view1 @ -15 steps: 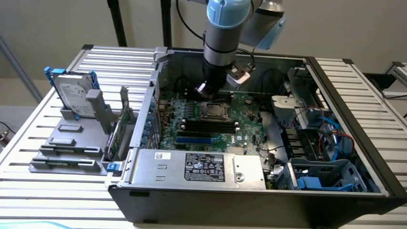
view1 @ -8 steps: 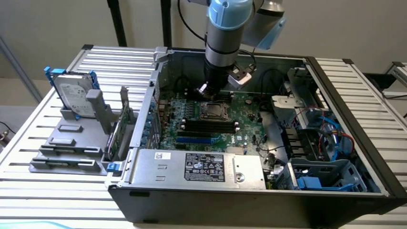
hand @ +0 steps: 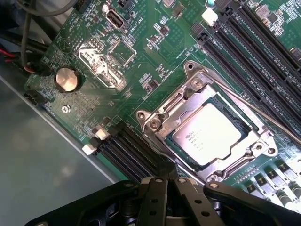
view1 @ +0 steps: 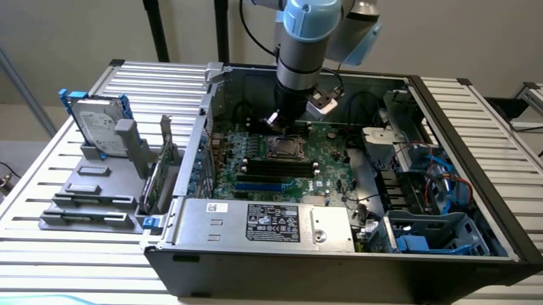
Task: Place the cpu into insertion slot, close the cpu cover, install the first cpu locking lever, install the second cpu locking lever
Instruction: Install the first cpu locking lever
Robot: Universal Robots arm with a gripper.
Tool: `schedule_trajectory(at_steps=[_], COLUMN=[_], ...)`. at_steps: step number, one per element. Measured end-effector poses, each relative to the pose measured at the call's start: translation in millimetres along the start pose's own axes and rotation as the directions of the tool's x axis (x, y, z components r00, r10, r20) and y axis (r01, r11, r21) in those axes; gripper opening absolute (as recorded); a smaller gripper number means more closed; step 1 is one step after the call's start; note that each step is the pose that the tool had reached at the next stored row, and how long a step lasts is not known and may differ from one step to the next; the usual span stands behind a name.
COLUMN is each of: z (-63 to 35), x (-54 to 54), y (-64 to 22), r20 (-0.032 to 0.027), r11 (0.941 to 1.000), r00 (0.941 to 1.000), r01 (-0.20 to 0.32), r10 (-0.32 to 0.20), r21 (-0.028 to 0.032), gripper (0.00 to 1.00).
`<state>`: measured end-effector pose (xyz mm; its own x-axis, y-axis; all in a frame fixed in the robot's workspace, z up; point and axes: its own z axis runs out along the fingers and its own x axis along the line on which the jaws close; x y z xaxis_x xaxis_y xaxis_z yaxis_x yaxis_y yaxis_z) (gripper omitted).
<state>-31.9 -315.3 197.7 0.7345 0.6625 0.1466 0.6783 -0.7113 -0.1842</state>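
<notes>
The cpu, a pale metal square, lies in the insertion slot on the green motherboard. The cpu cover, a silvery frame, lies down around the chip. A thin locking lever rod runs along the far side of the socket, next to the black memory slots; whether it is latched I cannot tell. My gripper is shut with nothing between its fingers. It hovers just beside the near edge of the socket. In the exterior view the gripper hangs inside the case, just behind the socket.
The open computer case lies on a slatted metal table. A grey power supply fills the front of the case. Cables and drive bays crowd the exterior view's right. A hard drive stands on a grey rack outside.
</notes>
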Motion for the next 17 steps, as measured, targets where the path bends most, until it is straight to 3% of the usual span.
schedule_trajectory(at_steps=[10, 17], z=[-0.3, -1.4], x=[1.1, 2.5], y=[2.7, 4.3], r20=[0.0366, 0.0494], r11=[0.9994, 0.9989], r00=[0.9993, 0.9987], r01=[-0.012, -0.017], r10=[0.011, 0.015], r21=[0.0320, 0.0435], gripper=[0.11, 0.11])
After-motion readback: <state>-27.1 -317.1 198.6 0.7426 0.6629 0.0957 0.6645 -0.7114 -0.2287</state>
